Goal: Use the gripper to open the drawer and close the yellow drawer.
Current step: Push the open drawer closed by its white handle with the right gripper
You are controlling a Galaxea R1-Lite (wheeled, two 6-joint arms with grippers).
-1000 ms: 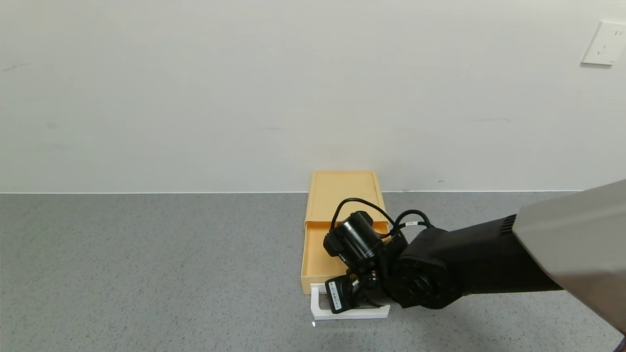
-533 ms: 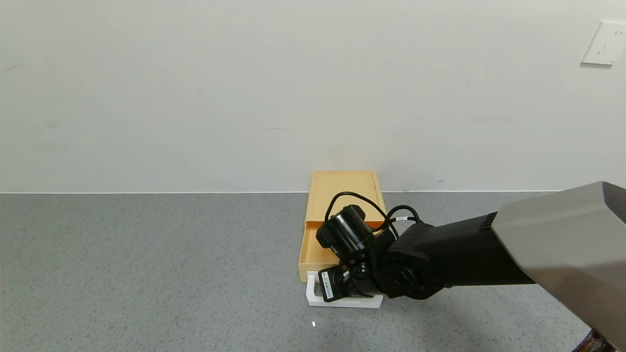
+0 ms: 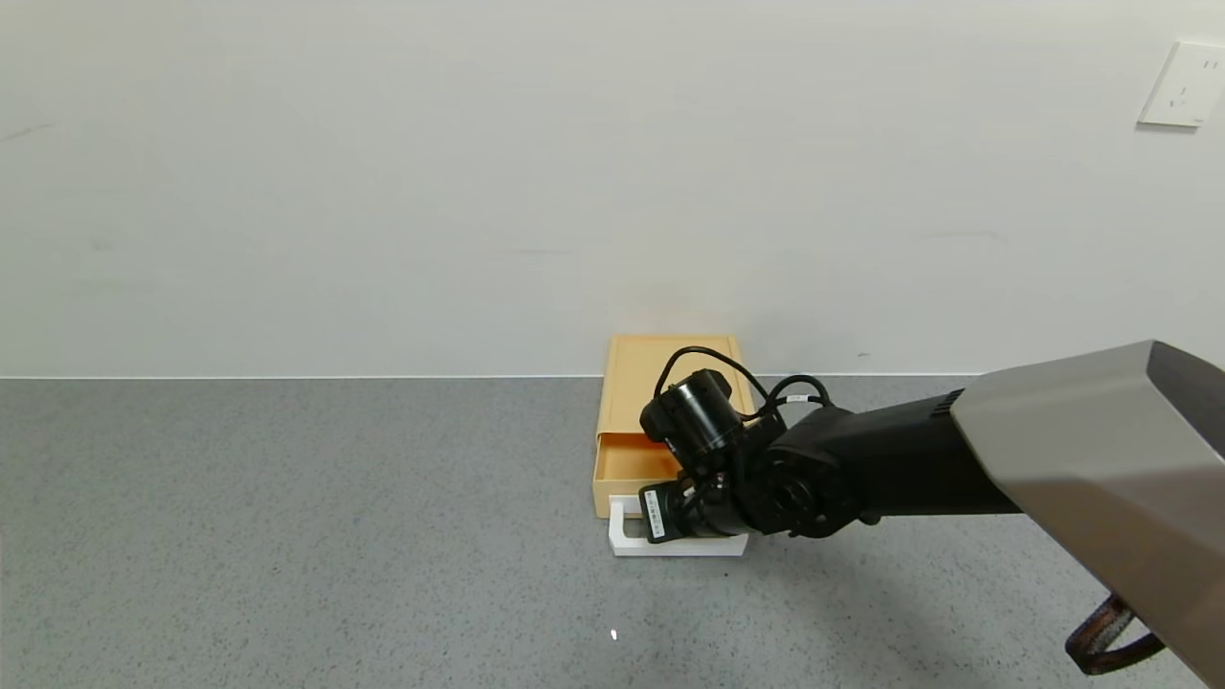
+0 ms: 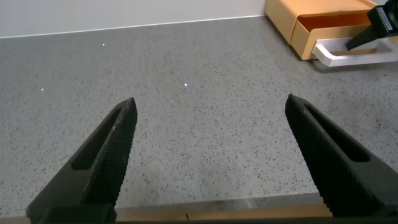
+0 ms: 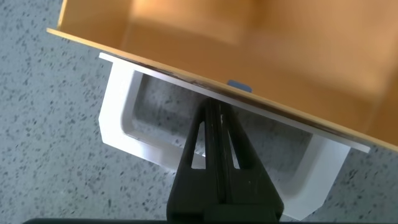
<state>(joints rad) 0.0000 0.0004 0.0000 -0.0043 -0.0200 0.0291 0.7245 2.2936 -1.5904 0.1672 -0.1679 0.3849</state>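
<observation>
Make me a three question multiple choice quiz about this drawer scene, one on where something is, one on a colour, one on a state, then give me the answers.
1. Where is the right gripper?
A. at the drawer's handle
B. by the wall outlet
C. on top of the box

2. What colour is the handle?
A. black
B. white
C. yellow

3. How does the drawer stand?
A. fully shut
B. partly open
C. lifted out of its box

Answers:
1 A: the right wrist view shows the shut fingers inside the handle loop, against the drawer front.
2 B: the loop is white against the grey table.
3 B: the tray's inside shows ahead of the box.

The left gripper is open over bare table.
</observation>
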